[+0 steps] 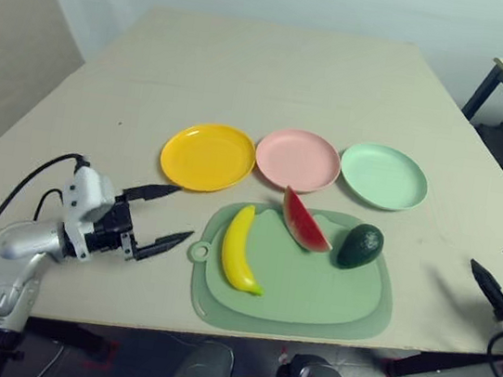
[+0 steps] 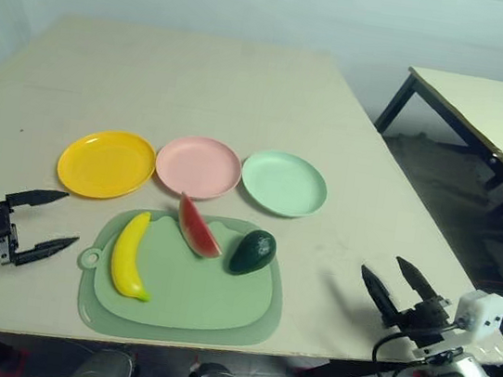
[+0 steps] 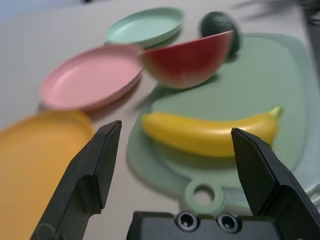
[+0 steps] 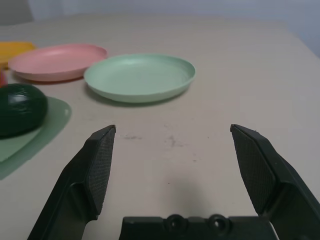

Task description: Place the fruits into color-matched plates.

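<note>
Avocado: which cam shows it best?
Left eye view: the avocado shows whole, resting at the right edge of the cutting mat, apart from the watermelon wedge. The right eye view shows the same. The right wrist view cuts it off at the picture's edge; in the left wrist view the wedge half hides it.

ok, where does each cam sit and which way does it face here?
Left eye view: on the head, looking forward and down at the table; left hand open beside the cutting mat.
Right eye view: same head camera, same scene; right hand open at the table's right edge.
Left wrist view: along the left hand's fingers at the banana and watermelon.
Right wrist view: along the right hand's fingers at the mint green plate.
Shared: both wrist views show the avocado and pink plate.
</note>
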Available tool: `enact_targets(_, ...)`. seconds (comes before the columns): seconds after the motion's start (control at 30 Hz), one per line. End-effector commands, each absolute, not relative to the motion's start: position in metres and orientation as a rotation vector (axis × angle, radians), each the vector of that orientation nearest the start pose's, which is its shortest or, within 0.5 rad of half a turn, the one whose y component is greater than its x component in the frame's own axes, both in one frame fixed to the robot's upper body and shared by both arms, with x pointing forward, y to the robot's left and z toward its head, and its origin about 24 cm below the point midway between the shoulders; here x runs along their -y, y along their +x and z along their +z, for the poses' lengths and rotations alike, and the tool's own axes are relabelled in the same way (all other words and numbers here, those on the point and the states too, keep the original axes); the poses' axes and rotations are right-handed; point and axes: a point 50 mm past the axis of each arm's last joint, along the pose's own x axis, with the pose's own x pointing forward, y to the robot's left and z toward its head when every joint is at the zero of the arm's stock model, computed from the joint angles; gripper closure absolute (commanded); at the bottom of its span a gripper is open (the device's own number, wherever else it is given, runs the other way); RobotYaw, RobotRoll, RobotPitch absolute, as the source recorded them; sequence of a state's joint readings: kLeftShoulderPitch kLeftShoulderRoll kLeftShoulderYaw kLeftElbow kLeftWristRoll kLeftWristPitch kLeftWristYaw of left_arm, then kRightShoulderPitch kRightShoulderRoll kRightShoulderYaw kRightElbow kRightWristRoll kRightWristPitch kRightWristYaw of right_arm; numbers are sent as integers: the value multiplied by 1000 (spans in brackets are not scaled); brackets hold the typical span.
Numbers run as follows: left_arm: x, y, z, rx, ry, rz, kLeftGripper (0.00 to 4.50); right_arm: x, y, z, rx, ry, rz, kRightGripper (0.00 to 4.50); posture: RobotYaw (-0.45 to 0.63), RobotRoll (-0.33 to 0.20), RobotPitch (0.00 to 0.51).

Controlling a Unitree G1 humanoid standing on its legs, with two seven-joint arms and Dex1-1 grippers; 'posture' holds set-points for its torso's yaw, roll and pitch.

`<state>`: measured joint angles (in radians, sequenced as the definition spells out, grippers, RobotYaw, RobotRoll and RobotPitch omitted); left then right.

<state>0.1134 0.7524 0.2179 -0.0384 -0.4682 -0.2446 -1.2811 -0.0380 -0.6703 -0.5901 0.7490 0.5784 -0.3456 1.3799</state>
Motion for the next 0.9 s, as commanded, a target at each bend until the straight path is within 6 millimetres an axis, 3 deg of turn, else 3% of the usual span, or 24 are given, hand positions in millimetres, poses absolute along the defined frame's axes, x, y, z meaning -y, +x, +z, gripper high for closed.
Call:
enact_targets(0.03, -258, 203, 115, 53, 429, -1177, 26, 374, 178, 78, 36, -107, 670, 0, 26, 0, 0)
enact_targets(0.13, -254, 203, 115, 61, 425, -1193, 26, 357, 174, 92, -49, -204, 915, 0, 21, 0, 0)
enact_targets(0.2, -252, 203, 114, 59, 425, -1204, 26, 335, 179, 116, -13, -270, 1056, 0, 12, 0, 0)
enact_targets(0.27, -248, 203, 112, 53, 418, -1226, 26, 301, 184, 140, 35, -219, 1172, 0, 8, 0, 0)
enact_targets(0.33, -245, 203, 110, 52, 415, -1237, 26, 279, 180, 146, -62, -122, 1255, 0, 10, 0, 0)
enact_targets(0.53, -242, 207, 106, 50, 413, -1226, 26, 276, 151, 138, -552, 108, 1212, 0, 1, 0, 0)
enact_targets(0.6, -243, 208, 105, 47, 413, -1220, 26, 269, 146, 144, -597, 145, 1205, 0, -6, 0, 0)
enact_targets(0.67, -243, 209, 104, 40, 415, -1221, 26, 247, 156, 157, -509, 173, 1226, 0, -14, 0, 0)
enact_targets(0.77, -243, 210, 102, 35, 417, -1224, 26, 213, 186, 179, -312, 110, 1186, 0, -10, 0, 0)
enact_targets(0.9, -243, 211, 103, 32, 425, -1222, 26, 187, 213, 203, -220, 47, 1138, 0, -4, 0, 0)
